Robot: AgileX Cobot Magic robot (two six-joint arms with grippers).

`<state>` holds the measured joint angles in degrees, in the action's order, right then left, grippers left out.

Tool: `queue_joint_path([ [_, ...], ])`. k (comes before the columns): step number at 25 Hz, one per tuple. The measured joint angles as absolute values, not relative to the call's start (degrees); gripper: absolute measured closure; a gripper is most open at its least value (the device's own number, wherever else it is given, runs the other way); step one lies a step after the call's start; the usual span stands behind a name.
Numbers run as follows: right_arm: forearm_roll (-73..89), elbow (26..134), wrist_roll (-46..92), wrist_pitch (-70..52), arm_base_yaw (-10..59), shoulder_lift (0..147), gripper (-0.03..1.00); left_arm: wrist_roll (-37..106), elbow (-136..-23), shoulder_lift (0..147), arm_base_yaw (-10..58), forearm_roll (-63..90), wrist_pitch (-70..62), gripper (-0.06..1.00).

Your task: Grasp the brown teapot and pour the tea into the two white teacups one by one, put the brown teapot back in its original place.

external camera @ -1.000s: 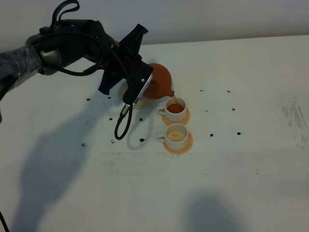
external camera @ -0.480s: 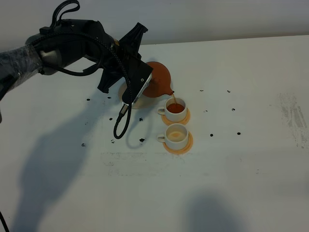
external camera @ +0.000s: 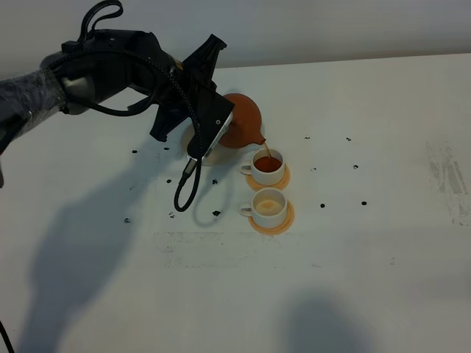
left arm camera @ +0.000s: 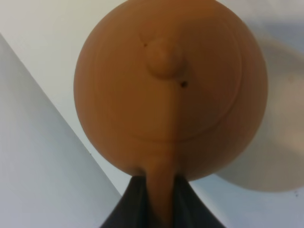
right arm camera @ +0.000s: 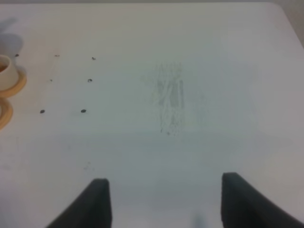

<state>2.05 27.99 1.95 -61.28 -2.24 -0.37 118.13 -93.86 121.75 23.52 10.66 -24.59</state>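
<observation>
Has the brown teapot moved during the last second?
No. The brown teapot stays tilted with its spout just above the rim of the far white teacup, in the same place as before.

The robot's left arm [external camera: 110,70] is matt black and blocky, with a silver-edged wrist block [external camera: 211,126] marked by a small light-ringed dot. Behind that block the arm's rear section wears a crinkled grey wrap [external camera: 26,92], and a thin black cable [external camera: 86,18] loops above it. A braided black cable [external camera: 177,195] runs along the arm past the block and dangles in a loop below it. Ahead of the block, the left gripper [left arm camera: 159,204] shows two dark grey, tapering fingers [left arm camera: 130,206]. The right gripper [right arm camera: 166,204] is dark too, flat-sided with squared tips.
</observation>
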Motion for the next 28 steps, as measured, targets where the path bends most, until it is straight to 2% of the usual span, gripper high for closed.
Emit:
queue_joint_path([
  [28,2.05,27.99,1.95,-61.28,-2.24,-0.37,0.45,118.13,-93.81,121.75,24.26,9.23,-24.58,0.84],
])
